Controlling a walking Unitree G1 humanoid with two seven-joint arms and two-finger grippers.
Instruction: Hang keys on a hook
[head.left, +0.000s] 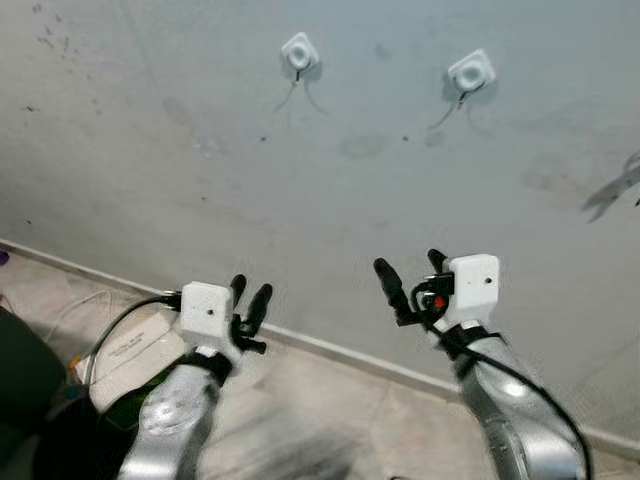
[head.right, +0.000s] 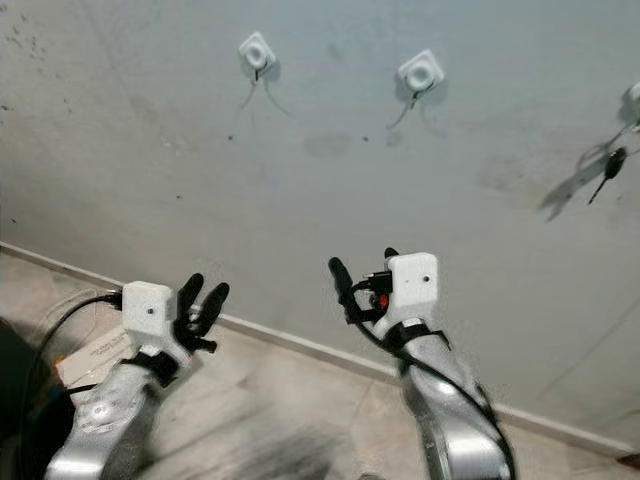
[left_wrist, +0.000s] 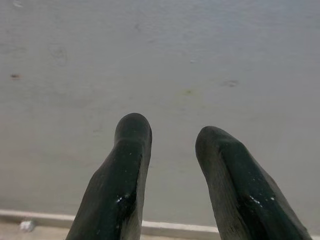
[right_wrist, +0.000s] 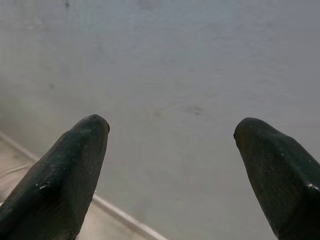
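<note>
Two white square hooks (head.left: 299, 50) (head.left: 471, 71) sit high on the grey wall, each with a thin wire hook below and nothing on it. At the far right a third hook (head.right: 632, 95) shows at the picture's edge, and a dark set of keys (head.right: 611, 166) hangs under it, casting a shadow to the left. My left gripper (head.left: 250, 293) is raised in front of the wall low down, open with a narrow gap and empty. My right gripper (head.left: 410, 265) is up beside it, open wide and empty. Both point at bare wall, well below the hooks.
A white baseboard (head.left: 330, 350) runs along the foot of the wall above a tiled floor (head.left: 320, 420). At the lower left lie a white box, a black cable (head.left: 120, 325) and a dark object (head.left: 20, 380).
</note>
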